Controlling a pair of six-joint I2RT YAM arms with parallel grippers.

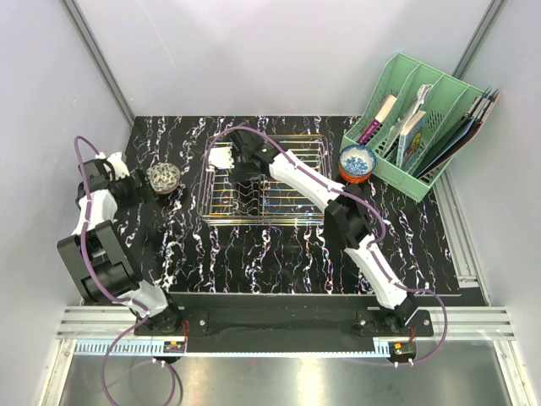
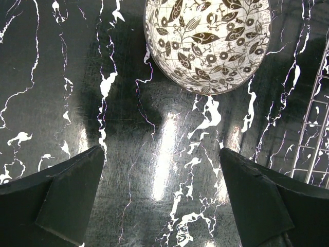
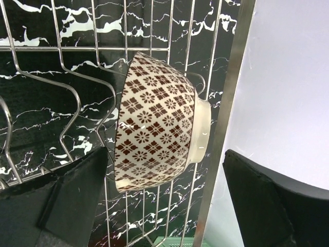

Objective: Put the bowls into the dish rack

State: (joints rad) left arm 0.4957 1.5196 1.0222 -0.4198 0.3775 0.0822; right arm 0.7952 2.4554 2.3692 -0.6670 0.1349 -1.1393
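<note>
— Silver wire of the dish rack (image 1: 279,222) already holds one bowl, yes?

— Yes. A flower-patterned bowl (image 3: 159,128) stands on its side at the rack's edge, propped among the wire prongs. The right gripper (image 3: 165,154) hangs over it with its jaws spread wide, one finger on either side. I'd say it is not pinching the bowl.

— So which step is this?

— My reading is that this bowl is placed and the next pick falls to the left arm. The left gripper (image 2: 162,150) is spread as well, low over the marbled table (image 2: 51,77). A leaf-patterned bowl (image 2: 208,41) sits upright just ahead of its fingertips, not between them. The rack's corner is near on the right.

— What does the next move call for?

— Probably easing forward until the fingers straddle the rim, closing, then lifting over the rack's low side. The right arm should back out first, since it occupies that end of the rack.

— And the others?

— A blue bowl (image 1: 357,158) is stacked on an orange bowl (image 1: 353,177) right of the rack, beside the green organiser (image 1: 423,127).

— Anything unclear?

— I cannot find a fifth bowl; it may be hidden in that stack. The leaf-patterned bowl's far rim is cut off in the wrist view. Whether one finger brushes the flower-patterned bowl is hard to tell.
</note>
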